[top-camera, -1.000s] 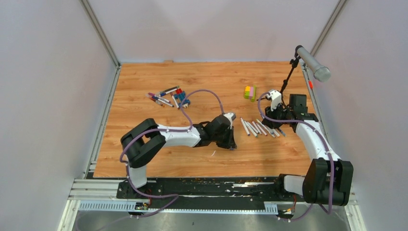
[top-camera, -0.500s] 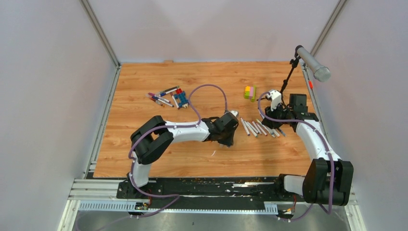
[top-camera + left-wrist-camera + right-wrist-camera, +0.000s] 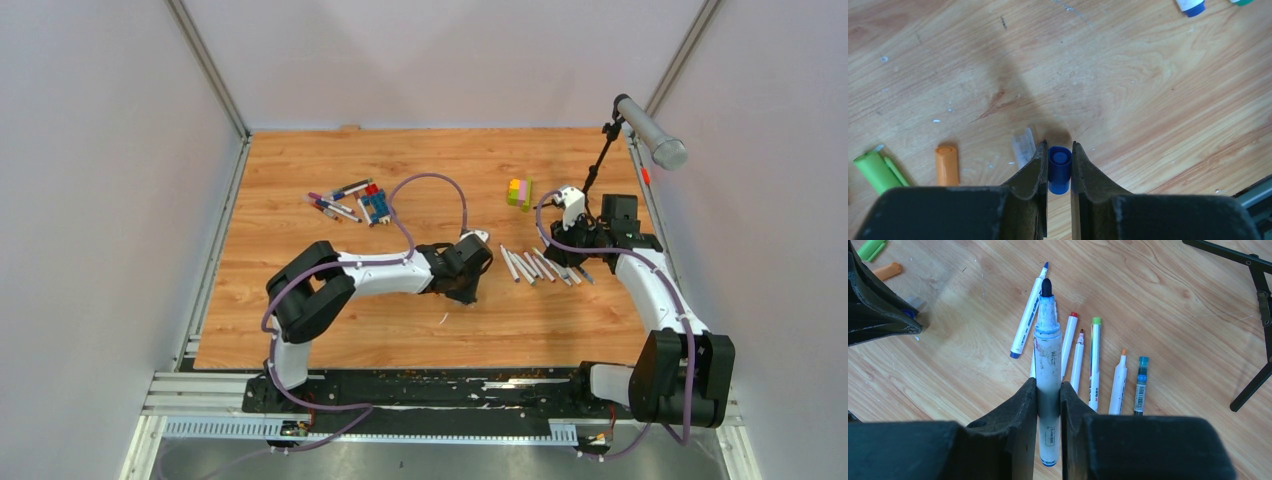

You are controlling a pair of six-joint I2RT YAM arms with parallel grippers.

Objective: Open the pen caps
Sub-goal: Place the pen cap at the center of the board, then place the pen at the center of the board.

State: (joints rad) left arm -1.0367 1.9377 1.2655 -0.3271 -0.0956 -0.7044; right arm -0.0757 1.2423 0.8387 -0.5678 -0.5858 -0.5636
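Observation:
My left gripper [image 3: 1059, 145] is shut on a small blue pen cap [image 3: 1059, 172] and holds it just above the wood. In the top view it [image 3: 468, 284] is left of the row of pens [image 3: 540, 264]. My right gripper [image 3: 1049, 385] is shut on a white-barrelled pen [image 3: 1048, 340] whose dark blue tip is bare and points away. Several uncapped pens lie side by side beneath it [image 3: 1095, 360]. Loose caps lie near the left gripper: an orange one [image 3: 947, 165], a green one [image 3: 873, 172] and a clear one [image 3: 1024, 147].
A pile of capped pens [image 3: 335, 206] and a blue-and-red brick figure [image 3: 377, 205] lie at the back left. A yellow-green-pink block stack [image 3: 519, 192] and a black microphone stand [image 3: 600, 160] are at the back right; its legs [image 3: 1248, 262] show beside the pens.
The left arm has swung, and its gripper has moved a little left and back, away from the row of pens. The right arm has not moved.

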